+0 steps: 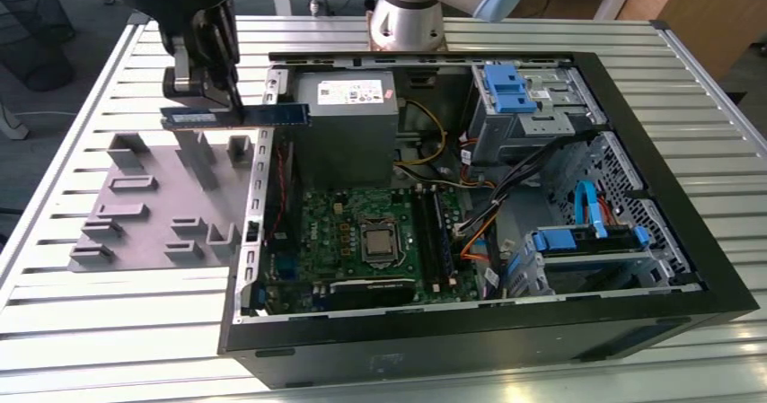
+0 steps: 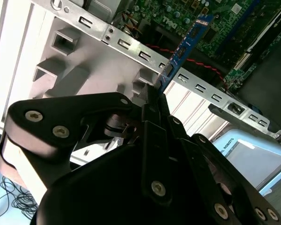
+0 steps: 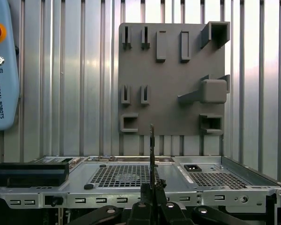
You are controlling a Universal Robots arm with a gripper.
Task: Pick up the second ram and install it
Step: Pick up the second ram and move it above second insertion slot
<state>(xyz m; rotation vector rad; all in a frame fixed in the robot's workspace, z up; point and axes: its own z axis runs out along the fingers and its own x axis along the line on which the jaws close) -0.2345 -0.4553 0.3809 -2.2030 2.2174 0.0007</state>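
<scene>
One slatted metal table (image 1: 96, 331) carried the whole job. The open computer case (image 1: 719, 268) lay on it, below the claw and toward the exterior view's right. The gray fixture plate (image 1: 144, 205) lay below the claw toward that view's left. The motherboard (image 1: 348, 232) sat on the case floor, well below the claw and apart from it.

The gripper (image 1: 228, 107) hung above the case's side wall, clenched on the second ram (image 1: 282, 113). It pinched the stick roughly mid-length, so both ends stuck out past the fingers. In both wrist views the stick (image 3: 151, 145) ran straight out from the fingertips (image 2: 157, 101), clear of plate and case.

The memory slots (image 1: 434, 232) beside the CPU socket (image 1: 377, 241) looked narrow. Doing this step well probably meant:
- keeping the grip firm and the stick square in the jaws
- clearing the case wall and the loose cables
- turning the stick's long edge parallel to a slot
- pressing evenly so neither end went in crooked
</scene>
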